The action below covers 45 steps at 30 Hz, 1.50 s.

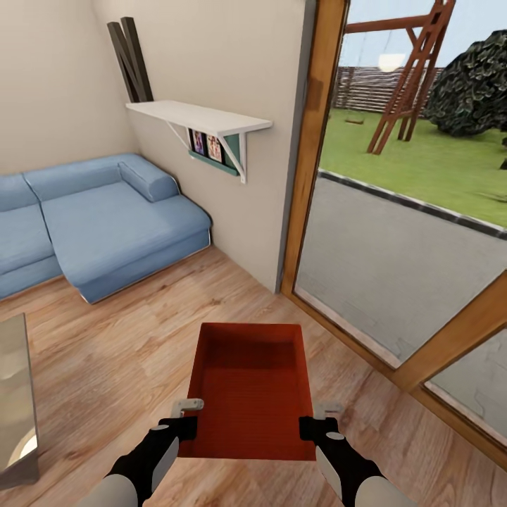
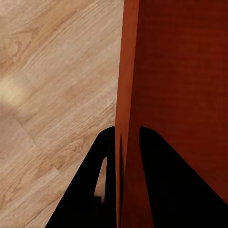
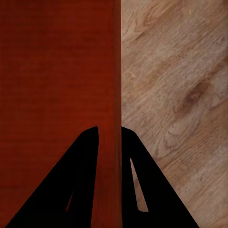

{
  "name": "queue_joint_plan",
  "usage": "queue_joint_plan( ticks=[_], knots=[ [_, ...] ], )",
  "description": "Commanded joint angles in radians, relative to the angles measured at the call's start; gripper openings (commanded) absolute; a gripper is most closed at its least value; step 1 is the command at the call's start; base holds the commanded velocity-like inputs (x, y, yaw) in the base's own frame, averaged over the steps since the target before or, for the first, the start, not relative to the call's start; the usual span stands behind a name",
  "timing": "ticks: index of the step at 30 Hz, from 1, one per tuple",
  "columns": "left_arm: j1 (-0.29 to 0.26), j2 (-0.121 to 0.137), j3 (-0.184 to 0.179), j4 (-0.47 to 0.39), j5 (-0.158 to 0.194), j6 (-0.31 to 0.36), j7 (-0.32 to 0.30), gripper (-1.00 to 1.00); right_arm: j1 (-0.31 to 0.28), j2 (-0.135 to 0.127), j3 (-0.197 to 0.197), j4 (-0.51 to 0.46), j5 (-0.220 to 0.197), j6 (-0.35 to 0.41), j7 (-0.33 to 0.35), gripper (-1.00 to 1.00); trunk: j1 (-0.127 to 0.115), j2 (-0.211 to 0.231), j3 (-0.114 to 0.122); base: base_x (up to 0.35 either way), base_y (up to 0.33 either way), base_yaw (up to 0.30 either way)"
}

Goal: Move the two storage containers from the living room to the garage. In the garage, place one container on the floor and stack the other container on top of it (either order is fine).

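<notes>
One orange-red storage container (image 1: 250,391) hangs in front of me above the light wood plank floor of the living room, held level between both arms. My left gripper (image 1: 189,427) is shut on its left wall, my right gripper (image 1: 308,427) on its right wall. In the left wrist view the two black fingers (image 2: 90,190) pinch the thin wall of the container (image 2: 180,71). The right wrist view shows the same grip: the right gripper (image 3: 109,135) clamps the container's wall (image 3: 57,71), wood floor beyond it.
A blue sofa (image 1: 98,218) fills the left corner, with a white wall shelf (image 1: 204,116) above its end. Wood-framed glass doors (image 1: 394,211) stand close on the right, a lawn and swing frame outside. A glass-topped table edge (image 1: 17,401) sits at far left.
</notes>
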Motion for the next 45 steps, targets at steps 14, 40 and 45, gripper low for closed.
queue_joint_plan(
  ticks=[14, 40, 45],
  knots=[
    [0.000, 0.001, -0.007, 0.002, -0.005, 0.007, 0.010, -1.00, -0.001, -0.020, 0.003, -0.019, 0.021, -0.006, -0.037, -1.00, 0.000, -0.002, 0.021, 0.000, 0.000, 0.000],
    [0.000, 0.001, -0.007, 0.002, -0.006, 0.007, 0.010, -1.00, -0.001, -0.022, 0.005, -0.019, 0.021, -0.006, -0.038, -1.00, 0.000, -0.002, 0.064, 0.000, 0.000, 0.000],
    [0.000, 0.001, -0.007, 0.002, -0.005, 0.007, 0.010, -1.00, -0.001, -0.023, 0.005, -0.019, 0.021, -0.006, -0.037, -1.00, 0.000, -0.002, 0.072, 0.000, 0.000, 0.000]
  ],
)
